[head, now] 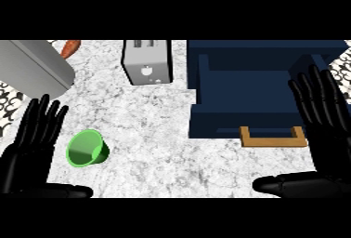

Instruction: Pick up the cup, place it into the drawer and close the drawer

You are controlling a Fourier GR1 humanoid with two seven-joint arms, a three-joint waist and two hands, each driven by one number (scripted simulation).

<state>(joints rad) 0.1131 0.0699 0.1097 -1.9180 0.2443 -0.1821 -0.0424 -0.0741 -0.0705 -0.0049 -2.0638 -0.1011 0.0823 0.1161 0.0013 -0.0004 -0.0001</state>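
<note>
Green cup [87,148] lies tipped on its side on the white marbled table [171,153], mouth facing lower left, well to the left of the drawer [247,93]. Nothing touches the cup.

Drawer is dark blue, pulled open, inside showing as a blue box with nothing visible in it. Its wooden handle [272,137] sits on the front face, on the drawer's near edge.

Left hand [31,148] is far left of the drawer, just left of the cup, apart from it. Fingers straight and pointing up, thumb stretched out along the bottom; hand is released, holds nothing.

Right hand [322,135] is at the drawer's right side, fingers overlapping the drawer's right wall in view. Fingers straight and up, thumb out toward the left below the handle; released, holds nothing. Cannot tell if it touches the drawer.

Silver toaster [146,61] stands just left of the drawer's far corner, slots on top. Large grey metal object [34,67], tilted, well left of the drawer past the toaster, at the far left corner. Orange-red item [70,47] pokes out behind it, mostly hidden. Patterned black-and-white surface [10,100] shows at the left edge beyond the table.
</note>
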